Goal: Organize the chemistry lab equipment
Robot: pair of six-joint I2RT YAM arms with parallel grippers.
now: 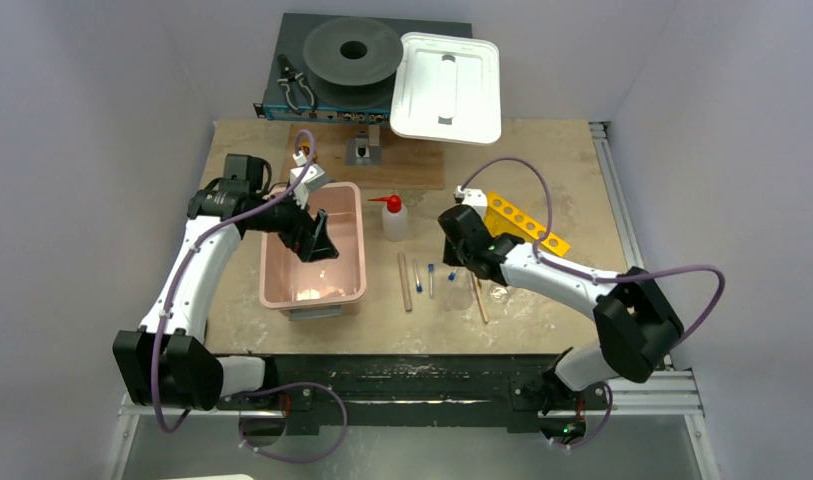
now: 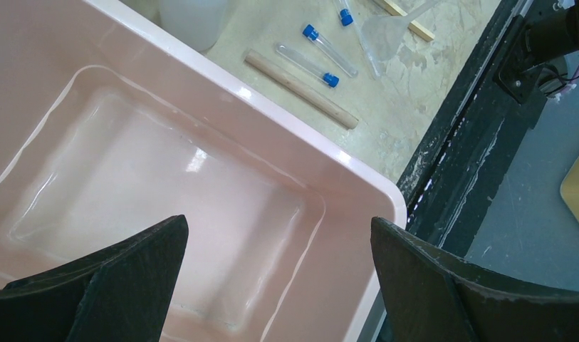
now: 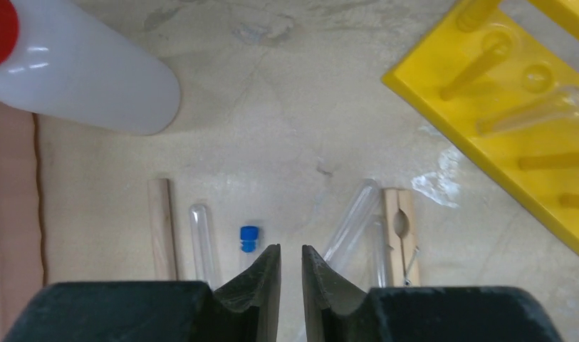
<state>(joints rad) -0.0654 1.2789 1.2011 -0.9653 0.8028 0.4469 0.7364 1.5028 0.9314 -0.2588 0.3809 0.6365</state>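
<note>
Quick look at our setup. The left gripper (image 2: 279,281) hangs over the pink bin (image 2: 272,139) with its fingers spread wide and nothing between them. The right gripper (image 3: 291,274) hovers low over the table (image 3: 286,121). Its fingers are almost pressed together, just a thin slit, pinching nothing.

Right in front of it we've got the thin clear tubes (image 3: 201,235) lying flat, some with little blue caps. A pale wooden stick (image 3: 162,228) lies alongside them, and a wooden clip (image 3: 402,224) sits a bit further over.

The white squeeze bottle (image 1: 395,222) with its red spout stands just beside the bin's right wall. The bright yellow rack (image 3: 500,107), with its row of round holes, sits further back on the right.
</note>
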